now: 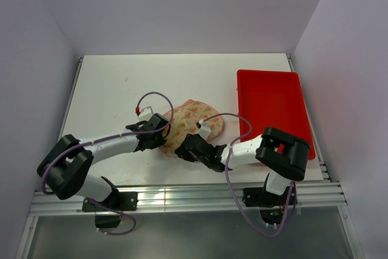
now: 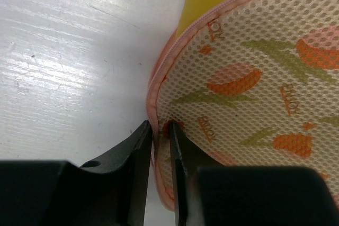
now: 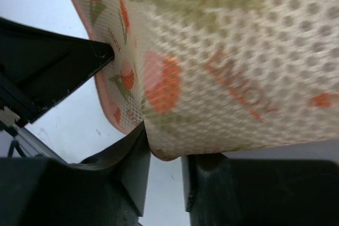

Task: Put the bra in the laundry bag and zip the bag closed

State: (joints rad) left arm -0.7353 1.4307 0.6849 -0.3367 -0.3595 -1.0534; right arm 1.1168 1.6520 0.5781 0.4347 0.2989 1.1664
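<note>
White table (image 1: pixel 121 83), orange-lettered laundry bag (image 1: pixel 194 116)

The laundry bag (image 2: pixel 254 78) hides most of the bra (image 2: pixel 209 1) (1 yellow corner shows).

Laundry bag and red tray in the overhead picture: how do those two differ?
The laundry bag is soft, rounded mesh fabric, pale with an orange print and pink edging. The red tray is plain red and rectangular. The laundry bag lies mid-table, with the left gripper slightly open around its edge and the right gripper at its edge too. The red tray sits to the right, and neither gripper touches it. Both rest on the white table.
</note>
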